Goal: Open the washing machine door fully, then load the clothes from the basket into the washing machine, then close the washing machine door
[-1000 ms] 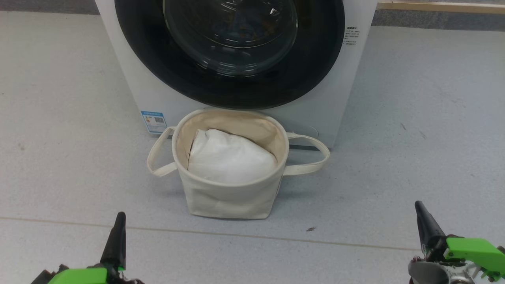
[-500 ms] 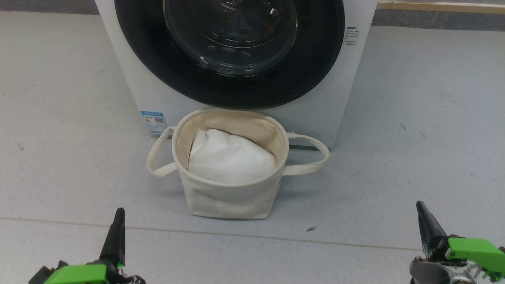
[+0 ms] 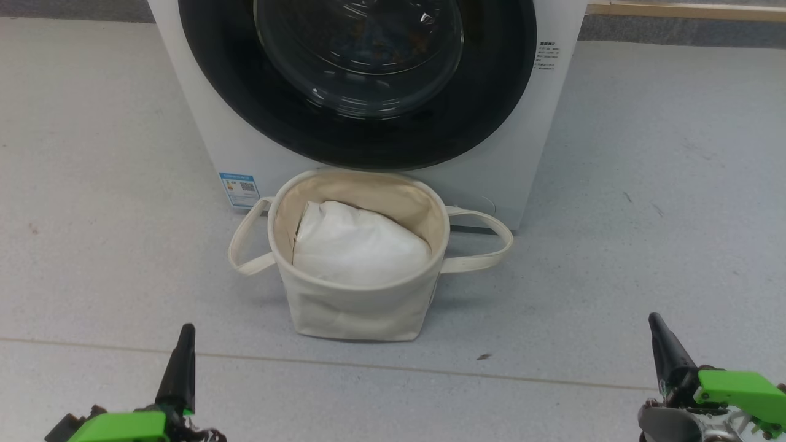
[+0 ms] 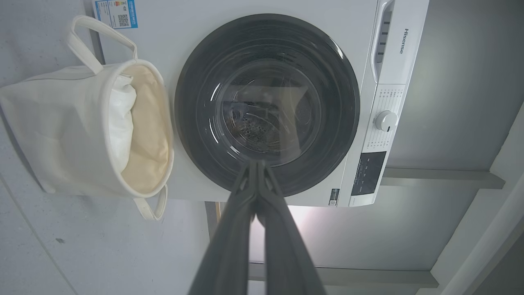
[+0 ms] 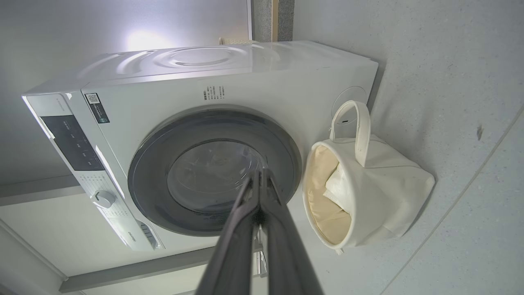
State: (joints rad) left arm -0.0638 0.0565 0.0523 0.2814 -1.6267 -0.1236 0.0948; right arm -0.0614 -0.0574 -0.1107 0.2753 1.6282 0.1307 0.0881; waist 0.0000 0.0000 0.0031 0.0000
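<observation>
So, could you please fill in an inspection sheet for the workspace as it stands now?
Surface: pale grey speckled floor, with a seam line running across near the robot.
Job's things: washing machine with the washing machine door shut; basket upright directly in front of it, holding a white bundle.
Clutter: one small dark speck on the floor by the basket.
Grippers: left gripper and right gripper both shut, empty, apart from the basket.
Cables: nothing seen.
Surroundings: wooden strip along the wall behind the machine.
</observation>
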